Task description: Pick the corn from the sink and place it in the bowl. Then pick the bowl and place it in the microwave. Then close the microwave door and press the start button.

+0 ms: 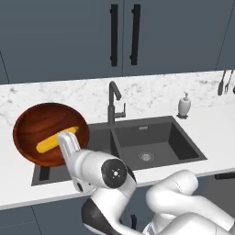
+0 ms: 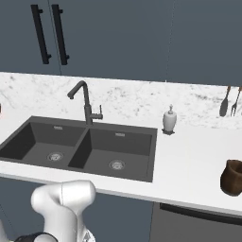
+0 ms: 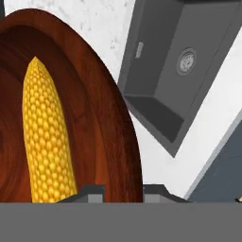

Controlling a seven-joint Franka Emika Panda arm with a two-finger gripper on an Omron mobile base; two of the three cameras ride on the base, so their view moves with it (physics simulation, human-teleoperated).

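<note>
**Corn in bowl; claw closed on bowl rim beside the sink**

The corn (image 1: 49,143) lies inside the bowl (image 1: 39,120), lengthwise across its floor; in the hand view the cob (image 3: 47,137) runs up the frame with its pointed end uppermost, clear of the bowl wall on its right side.

The bowl sits at the left end of the sink (image 1: 181,142), overlapping the left basin's corner in the left base view; whether it rests on the counter (image 1: 215,131) or is lifted clear cannot be told.

The gripper (image 3: 123,191) is at the bowl's near rim; in the hand view the two finger tips (image 3: 92,191) stand close together with the reddish-brown rim (image 3: 123,151) running down between them; the jaws are clamped on the bowl rim, one tip inside and one outside. In the left base view the white hand reaches up to the bowl's lower right edge, just beside the corn.

Both sink basins (image 2: 42,142) are dark grey with a round steel drain in each; the faucet (image 2: 84,101) rises behind the divider between them.

A white soap dispenser (image 2: 169,119) stands on the counter behind the sink's right corner; hanging utensils (image 2: 229,101) show against the marble backsplash at far right; a brown jar (image 2: 233,177) stands near the counter's front right; dark blue cabinet doors (image 1: 69,36) with black bar handles hang above.
</note>
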